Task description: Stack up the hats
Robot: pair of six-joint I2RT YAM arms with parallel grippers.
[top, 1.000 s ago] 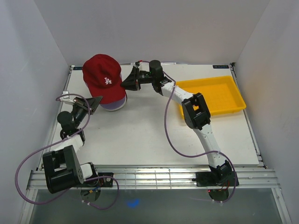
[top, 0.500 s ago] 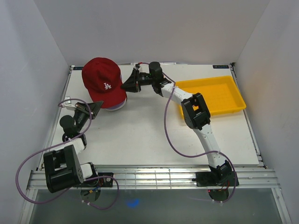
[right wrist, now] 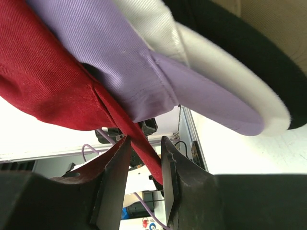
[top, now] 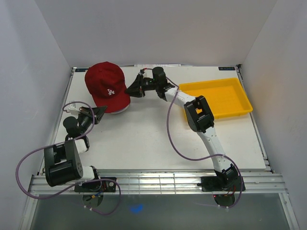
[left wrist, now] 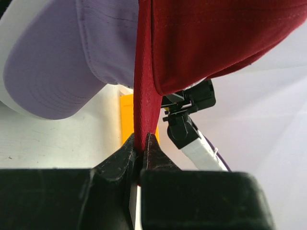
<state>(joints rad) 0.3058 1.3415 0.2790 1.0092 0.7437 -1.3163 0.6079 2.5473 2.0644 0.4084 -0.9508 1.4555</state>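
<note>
A red hat (top: 106, 84) with a white LA logo hangs over the stack of hats at the back left of the table. My left gripper (top: 102, 111) is shut on its near edge, and the red fabric (left wrist: 216, 38) is pinched between the jaws of that gripper (left wrist: 142, 139). My right gripper (top: 129, 89) holds the hat's right edge, with the red rim (right wrist: 43, 81) crossing between the jaws of the gripper (right wrist: 144, 141). Under the red hat lie a purple hat (right wrist: 144, 62), a white hat (right wrist: 211, 62), a black hat (right wrist: 240, 43) and a tan one (right wrist: 273, 24). The purple brim (left wrist: 62, 62) shows in the left wrist view.
A yellow tray (top: 218, 98) stands at the back right beside the right arm's forearm. The white side walls close in the table on the left, back and right. Purple cables loop from both arms.
The red hat has shifted slightly downward and now covers more of the stack. The left arm has come down too. Both grips are unchanged.
</note>
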